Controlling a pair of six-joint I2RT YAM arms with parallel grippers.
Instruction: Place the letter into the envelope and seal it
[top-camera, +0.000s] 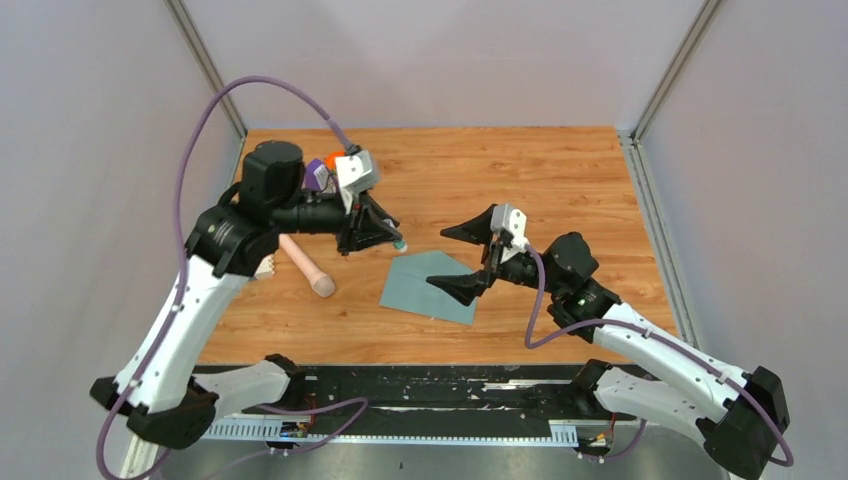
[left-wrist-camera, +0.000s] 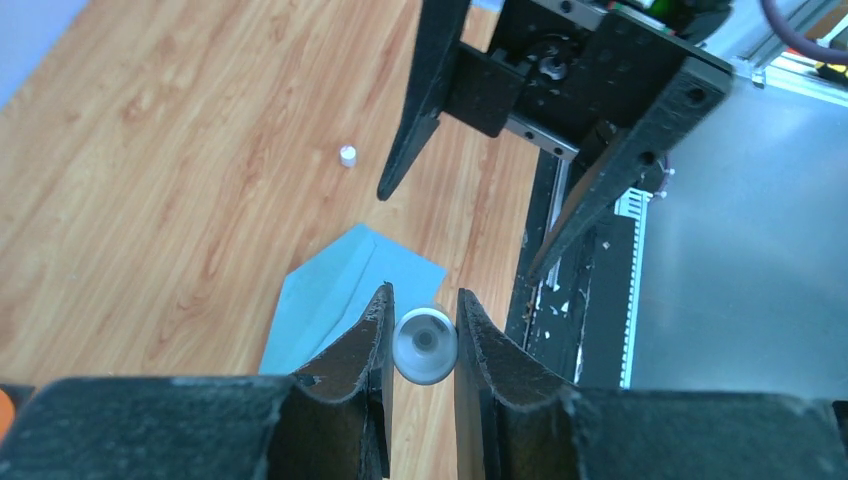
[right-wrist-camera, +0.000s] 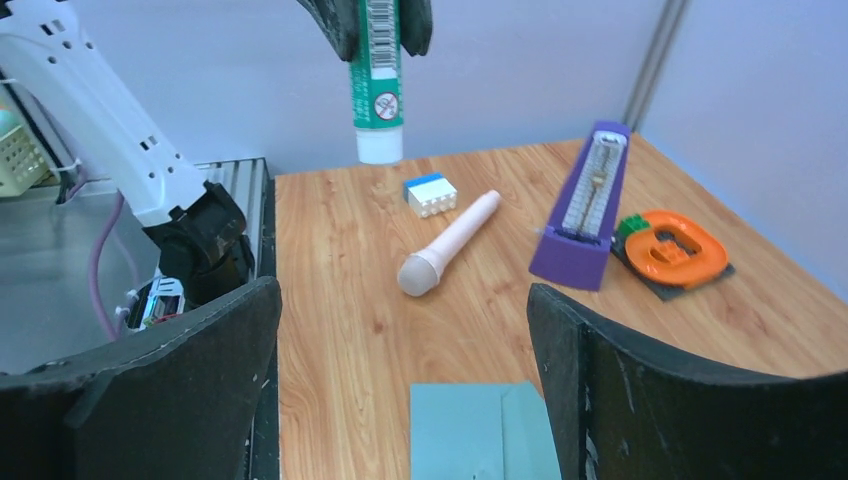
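The left gripper was clamped on a green glue-stick tube with a white end. It held the tube above the wooden table, near the far-left corner of the flat grey-teal paper envelope. The envelope lay on the table between the arms. The right gripper hovered over the envelope's right side with its fingers wide apart.

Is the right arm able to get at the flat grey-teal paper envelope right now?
Probably yes: its open tool hovers over the grey-teal paper envelope, with nothing between them.
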